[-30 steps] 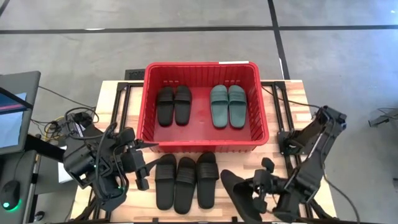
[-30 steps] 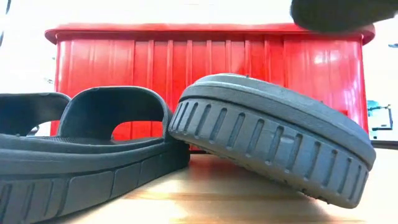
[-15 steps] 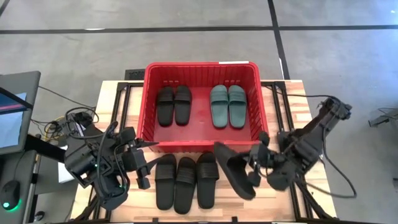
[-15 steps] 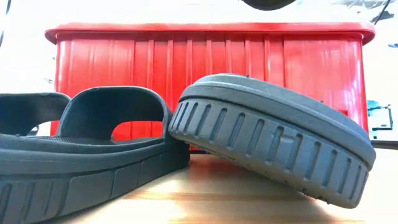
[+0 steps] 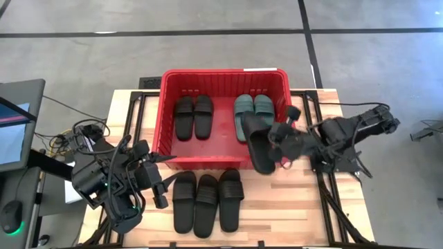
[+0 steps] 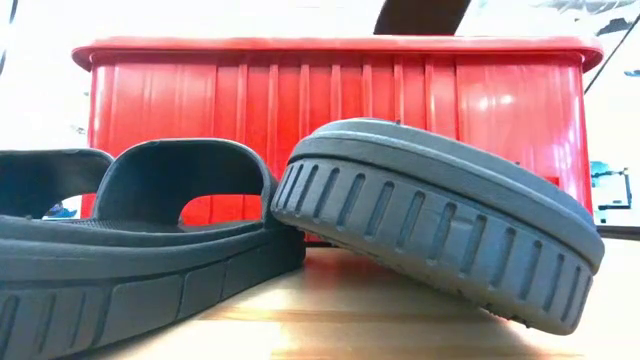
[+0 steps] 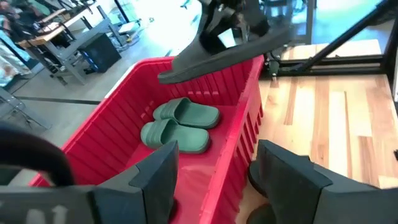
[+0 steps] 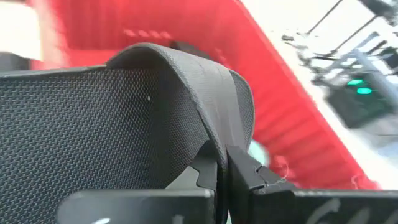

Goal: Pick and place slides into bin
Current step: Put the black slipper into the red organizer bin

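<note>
red ribbed plastic bin (image 5: 291, 131): black pair (image 5: 193, 117), teal pair (image 5: 253, 117) inside | right claw (image 5: 275, 142) clamps sixth black rubber slide (image 5: 257, 144) over rim | three black slides (image 5: 208, 201) left on wooden surface (image 5: 304, 211) | left claw (image 5: 158, 181) wide, empty

A pale wooden counter (image 5: 325, 207) on a black metal frame (image 5: 135, 114) stands on grey concrete floor (image 5: 83, 62) crossed by dark lines. Left of the counter sit a monitor (image 5: 15, 124), tangled cables (image 5: 73, 138) and a green-lit mouse (image 5: 10, 220).
</note>
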Robot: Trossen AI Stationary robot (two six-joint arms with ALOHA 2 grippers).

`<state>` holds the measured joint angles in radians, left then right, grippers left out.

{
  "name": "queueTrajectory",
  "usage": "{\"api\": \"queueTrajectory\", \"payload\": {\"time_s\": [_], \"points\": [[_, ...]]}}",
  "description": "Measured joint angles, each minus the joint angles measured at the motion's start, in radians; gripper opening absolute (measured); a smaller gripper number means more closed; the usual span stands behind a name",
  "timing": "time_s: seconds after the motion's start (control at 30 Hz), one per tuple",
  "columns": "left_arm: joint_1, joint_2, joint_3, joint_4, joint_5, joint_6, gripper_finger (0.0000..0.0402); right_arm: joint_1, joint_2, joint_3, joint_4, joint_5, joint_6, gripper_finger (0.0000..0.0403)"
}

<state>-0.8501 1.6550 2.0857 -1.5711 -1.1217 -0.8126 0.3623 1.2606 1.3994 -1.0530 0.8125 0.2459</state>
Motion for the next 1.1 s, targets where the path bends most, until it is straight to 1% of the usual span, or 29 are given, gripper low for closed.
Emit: {"api": "queueTrajectory", "payload": {"time_s": [0.13,0.2,0.4,0.53,0.73,1.1], "points": [[0.000,0.000,0.000,0.000,-0.038,-0.002,0.0206,-0.128,-0.001,0.000,-0.028,-0.009,-0.142,0.0001],[0.004,0.000,0.000,0.000,-0.050,-0.002,0.0206,-0.193,0.001,0.000,-0.028,-0.034,-0.215,0.0002],[0.031,0.000,0.000,0.000,-0.057,-0.008,0.0206,-0.381,0.003,0.000,-0.010,-0.129,-0.407,0.0002],[0.055,0.000,0.000,0.000,-0.058,-0.010,0.0206,-0.496,0.003,-0.005,0.019,-0.229,-0.502,0.0002],[0.088,0.000,0.000,0.000,-0.058,-0.012,0.0206,-0.618,0.003,-0.088,0.128,-0.326,-0.628,0.0002],[0.125,0.000,0.000,0.000,-0.057,-0.044,0.0206,-0.801,0.003,-0.310,0.366,-0.469,-0.751,0.0002]]}}
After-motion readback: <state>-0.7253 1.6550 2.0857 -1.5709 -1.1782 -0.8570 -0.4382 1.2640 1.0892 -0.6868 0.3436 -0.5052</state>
